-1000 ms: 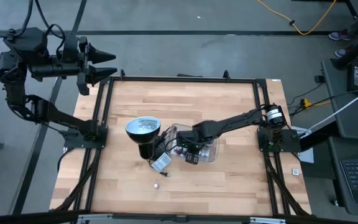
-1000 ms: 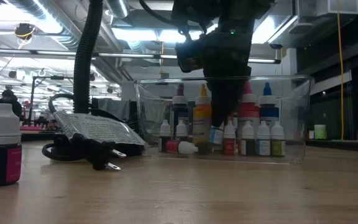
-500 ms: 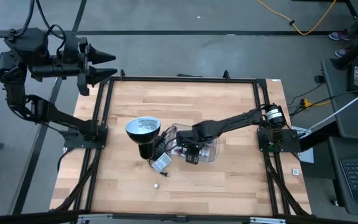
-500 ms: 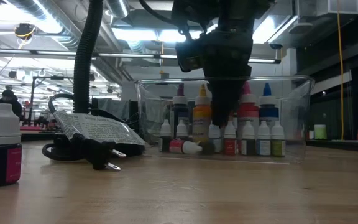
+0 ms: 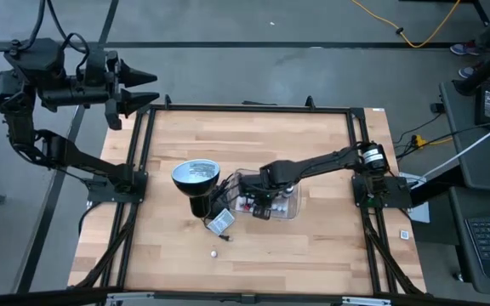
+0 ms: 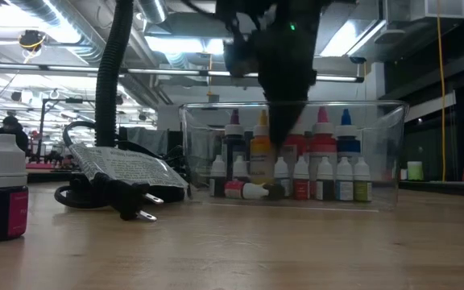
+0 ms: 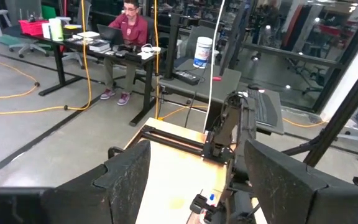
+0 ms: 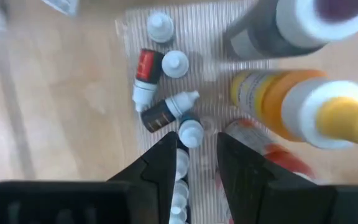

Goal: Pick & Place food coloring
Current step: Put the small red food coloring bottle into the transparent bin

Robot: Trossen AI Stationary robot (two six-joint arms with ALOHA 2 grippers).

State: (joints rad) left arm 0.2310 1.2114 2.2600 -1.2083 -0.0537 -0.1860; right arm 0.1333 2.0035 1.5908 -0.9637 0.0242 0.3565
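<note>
My right gripper [image 8: 194,165] hangs inside the clear tray [image 5: 289,204] near the middle of the table [image 5: 313,144], fingers [image 8: 163,163] parted only narrowly and holding nothing that I can see. Between and just ahead of the fingertips stands a small white-capped bottle [image 8: 190,130]; beside it two more lie tipped over, one dark [image 8: 166,112] and one with a red label [image 8: 145,78]. Taller bottles stand close by, a yellow-orange one [image 8: 303,115] and a dark one [image 8: 291,28]. From table height I see the rest of the food coloring [image 6: 321,173] lined upright against the tray walls, with the gripper coming down among them.

I judge this to be the placing end of a cycle: a bottle looks freshly set down and the gripper is letting go. Next I need a straight lift out of the tray, without brushing the crowded neighbours, then a reach for a bottle still outside. One such bottle [image 6: 2,189] stands on the table close to the low camera, with a dark pink body and white cap.

The lamp [image 5: 196,180] and its plug [image 6: 123,197] sit just beside the tray, so the path out is tight. My left gripper [image 5: 139,89] waits, wide apart, off the table's far left corner.
</note>
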